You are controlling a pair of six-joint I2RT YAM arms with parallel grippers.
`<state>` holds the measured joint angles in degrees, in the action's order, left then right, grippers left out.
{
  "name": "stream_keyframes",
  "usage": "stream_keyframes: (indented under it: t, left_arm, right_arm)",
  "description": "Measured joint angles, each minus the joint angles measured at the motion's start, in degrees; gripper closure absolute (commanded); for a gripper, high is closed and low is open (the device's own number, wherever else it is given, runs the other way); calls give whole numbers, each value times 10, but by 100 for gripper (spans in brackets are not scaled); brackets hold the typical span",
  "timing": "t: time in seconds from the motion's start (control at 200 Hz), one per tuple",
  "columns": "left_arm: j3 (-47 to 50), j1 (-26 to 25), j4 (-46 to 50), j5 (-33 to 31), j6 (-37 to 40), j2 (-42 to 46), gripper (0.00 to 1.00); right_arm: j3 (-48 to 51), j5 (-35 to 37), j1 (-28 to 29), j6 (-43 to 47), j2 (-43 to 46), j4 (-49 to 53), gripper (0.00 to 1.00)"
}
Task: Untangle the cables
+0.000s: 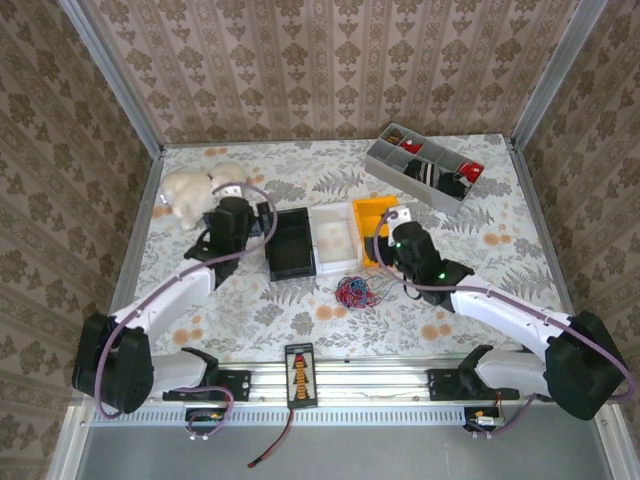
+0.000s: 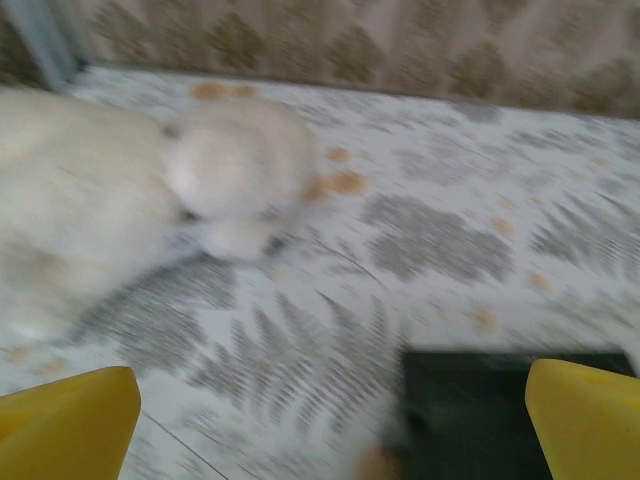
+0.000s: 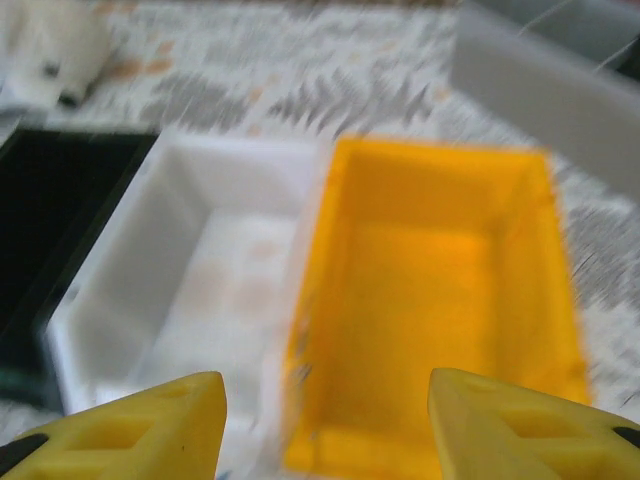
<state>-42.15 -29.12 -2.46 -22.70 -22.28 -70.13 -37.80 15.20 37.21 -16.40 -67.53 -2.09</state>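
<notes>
Red-blue cables [image 1: 355,292]: one tangle, near-edge middle of table [image 1: 500,260], just before three bins [image 1: 333,240].
I see left gripper [image 2: 330,425] wide apart, empty; right gripper [image 3: 325,425] partly apart above yellow bin [image 3: 430,300], holding nothing.

**Fern-print table [image 1: 300,170] and its load**

A plush toy [image 1: 190,192] lies upper left. A black bin [image 1: 291,243], white bin [image 1: 334,238] and yellow bin [image 1: 372,217] stand side by side at centre, with the cables [image 1: 353,292] tangled just below. A grey tray [image 1: 405,180] sits upper right.
</notes>
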Motion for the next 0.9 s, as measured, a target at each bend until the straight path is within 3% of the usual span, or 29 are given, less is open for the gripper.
stream_keyframes:
  t: [0.2,0.3,0.585,0.9]
  left_arm:
    - [-11,-145,43,109,13,-15,0]
    - [-32,-190,71,164,36,-32,0]
    - [-102,-257,134,254,109,-143,3]
    - [-156,-282,172,284,161,-230,11]
  right_arm:
    - [0,8,11,-85,40,122,41]
    - [8,14,10,-123,72,150,40]
    - [37,-15,-1,-158,66,196,41]
    - [38,-92,-45,-155,39,202,48]
